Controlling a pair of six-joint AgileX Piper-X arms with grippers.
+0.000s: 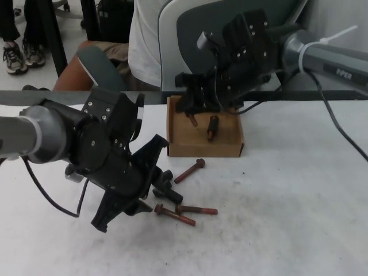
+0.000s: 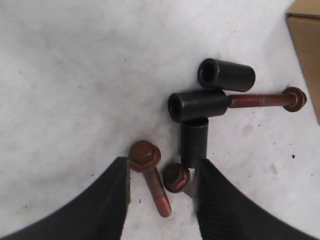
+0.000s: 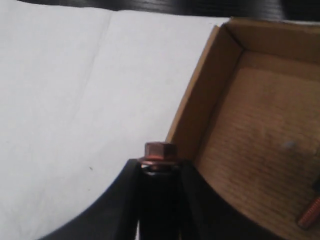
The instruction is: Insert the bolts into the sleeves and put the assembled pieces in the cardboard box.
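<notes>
Sleeved bolt (image 3: 160, 151) in rt gripper (image 3: 160, 169) — by box (image 3: 200, 107) wall.

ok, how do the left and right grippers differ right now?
The left gripper is open; the right gripper is shut on an assembled piece. The left gripper hangs low over loose bolts and sleeves on the bench; the right gripper is at the cardboard box wall. Both point downward.
</notes>
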